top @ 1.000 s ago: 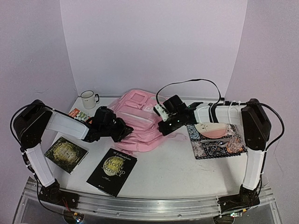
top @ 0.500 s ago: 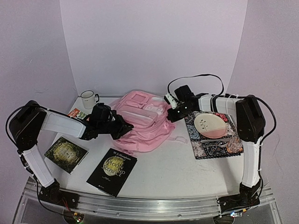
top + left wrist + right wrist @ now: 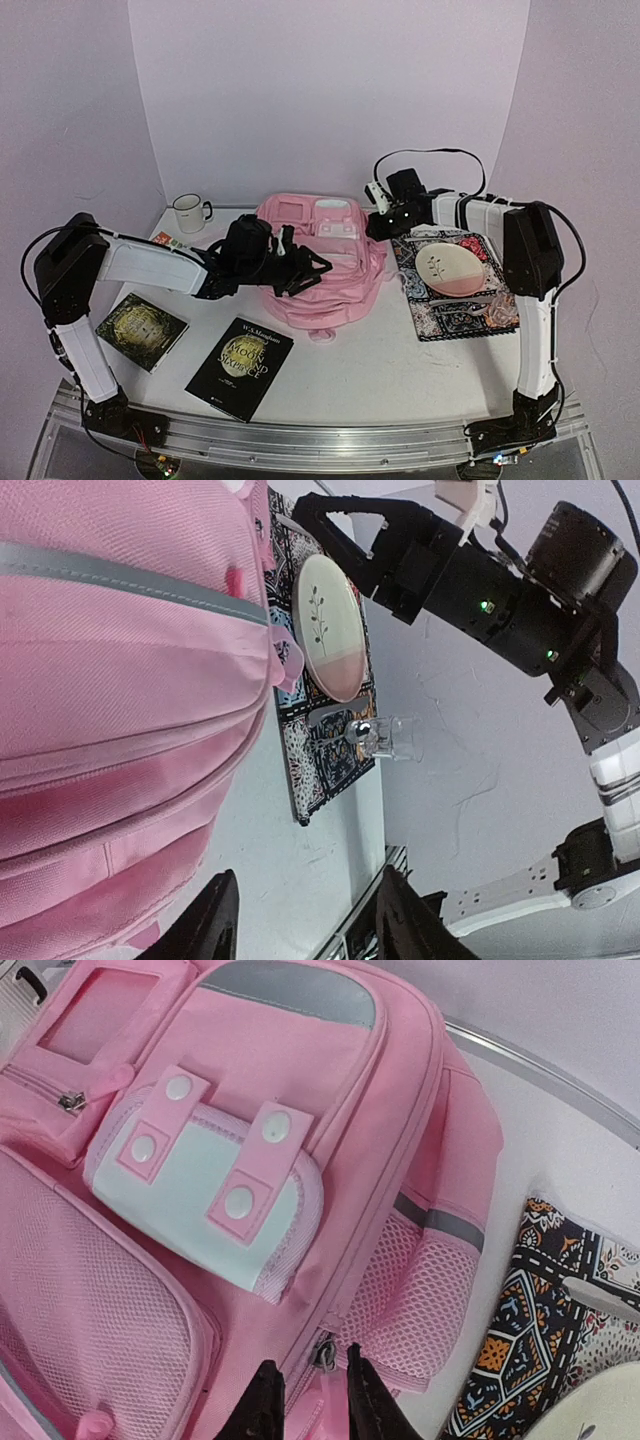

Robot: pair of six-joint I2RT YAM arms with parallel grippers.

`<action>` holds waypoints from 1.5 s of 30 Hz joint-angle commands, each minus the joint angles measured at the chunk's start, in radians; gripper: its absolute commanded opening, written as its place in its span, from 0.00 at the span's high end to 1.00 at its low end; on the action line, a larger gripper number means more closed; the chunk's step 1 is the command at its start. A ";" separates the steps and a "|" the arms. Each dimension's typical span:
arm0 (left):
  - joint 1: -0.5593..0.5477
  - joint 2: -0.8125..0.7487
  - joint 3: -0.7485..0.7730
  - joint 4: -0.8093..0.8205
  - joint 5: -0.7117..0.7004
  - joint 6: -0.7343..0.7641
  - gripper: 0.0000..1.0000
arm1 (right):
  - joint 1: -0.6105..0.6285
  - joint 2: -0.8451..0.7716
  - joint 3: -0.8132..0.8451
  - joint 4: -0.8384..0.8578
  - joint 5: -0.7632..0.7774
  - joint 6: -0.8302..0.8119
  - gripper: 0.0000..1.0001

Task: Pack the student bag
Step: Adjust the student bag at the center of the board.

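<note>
The student bag (image 3: 312, 262), a big pink backpack, lies front up in the middle of the table. It fills the right wrist view (image 3: 250, 1140), with its white snap pocket and mesh side pocket showing. My right gripper (image 3: 378, 222) is at the bag's far right corner. In the right wrist view my right gripper (image 3: 314, 1405) stands nearly closed, with the pink zip pull (image 3: 326, 1358) between its tips. My left gripper (image 3: 306, 268) hovers over the bag's middle. In its own view the left gripper (image 3: 305, 930) is open and empty, with the bag (image 3: 110, 680) to its left.
A patterned mat (image 3: 455, 300) right of the bag holds a cream plate (image 3: 450, 270) and a clear glass (image 3: 497, 310). Two dark books (image 3: 141, 329) (image 3: 240, 367) lie at the front left. A white mug (image 3: 188, 212) and a small packet (image 3: 168, 243) sit at the back left.
The bag has been pulled right and back and now lies flatter, front up. My right gripper moved back and right along the bag. My left gripper moved right over the bag.
</note>
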 commanded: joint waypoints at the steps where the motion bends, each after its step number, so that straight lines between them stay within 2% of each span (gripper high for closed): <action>1: 0.044 -0.092 -0.027 0.035 -0.009 0.110 0.45 | 0.018 -0.147 -0.088 0.015 0.025 0.019 0.68; 4: 0.116 -0.155 -0.090 0.017 -0.003 0.154 0.41 | 0.018 -0.236 -0.179 0.019 0.043 0.060 0.57; 8: 0.250 -0.204 -0.101 -0.118 -0.025 0.286 0.34 | 0.018 -0.359 -0.332 0.053 0.026 0.166 0.51; 12: 0.323 -0.124 0.040 -0.337 -0.097 0.454 0.31 | 0.027 -0.463 -0.526 0.167 -0.052 0.306 0.43; 17: 0.392 0.046 0.173 -0.375 -0.021 0.516 0.30 | 0.049 -0.534 -0.736 0.394 -0.148 0.523 0.35; 20: 0.416 0.147 0.261 -0.395 0.028 0.529 0.30 | 0.079 -0.503 -0.789 0.478 -0.160 0.613 0.34; 23: 0.418 0.225 0.324 -0.405 0.088 0.521 0.35 | 0.109 -0.431 -0.782 0.528 -0.186 0.653 0.34; 26: 0.415 0.257 0.331 -0.402 0.164 0.496 0.46 | 0.134 -0.356 -0.751 0.558 -0.190 0.669 0.35; 28: 0.405 0.247 0.303 -0.389 0.184 0.485 0.54 | 0.135 -0.307 -0.719 0.567 -0.187 0.666 0.38; 31: 0.386 0.216 0.233 -0.355 0.216 0.460 0.72 | 0.135 -0.251 -0.664 0.565 -0.175 0.637 0.48; 33: 0.368 0.180 0.174 -0.304 0.236 0.435 0.78 | 0.135 -0.225 -0.612 0.546 -0.165 0.594 0.54; 36: 0.328 0.130 0.101 -0.260 0.239 0.407 0.81 | 0.128 -0.204 -0.530 0.487 -0.141 0.515 0.59; 41: 0.248 0.058 0.007 -0.201 0.224 0.363 0.81 | 0.102 -0.189 -0.427 0.394 -0.101 0.397 0.58; 45: 0.229 0.016 -0.026 -0.193 0.170 0.376 0.73 | 0.086 -0.172 -0.364 0.349 -0.048 0.322 0.56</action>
